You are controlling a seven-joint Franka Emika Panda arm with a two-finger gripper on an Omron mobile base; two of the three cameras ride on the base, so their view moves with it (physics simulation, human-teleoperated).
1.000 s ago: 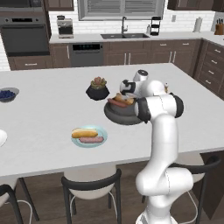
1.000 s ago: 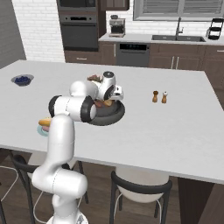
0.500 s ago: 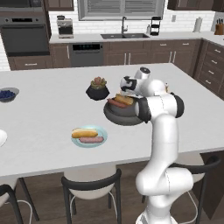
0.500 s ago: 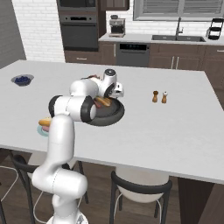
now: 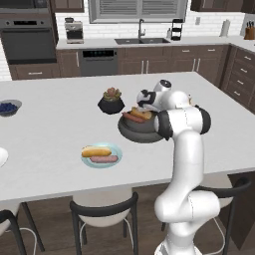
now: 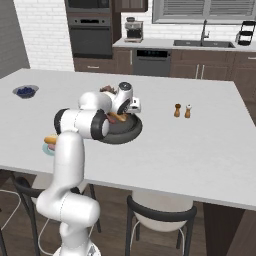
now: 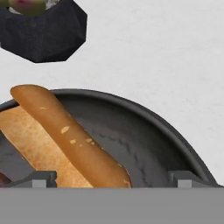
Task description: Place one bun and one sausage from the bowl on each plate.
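While the white arm crosses the left base view, its claw (image 5: 143, 101) hangs over the wide dark grey bowl (image 5: 133, 130), whose right side the arm hides; a pale blue-green plate (image 5: 116, 152) nearby carries a bun and sausage. From the right base view, the arm covers the bowl's left part. Up close, spread fingertips (image 7: 41, 178) flank a long golden bun (image 7: 70, 136), cut off below.
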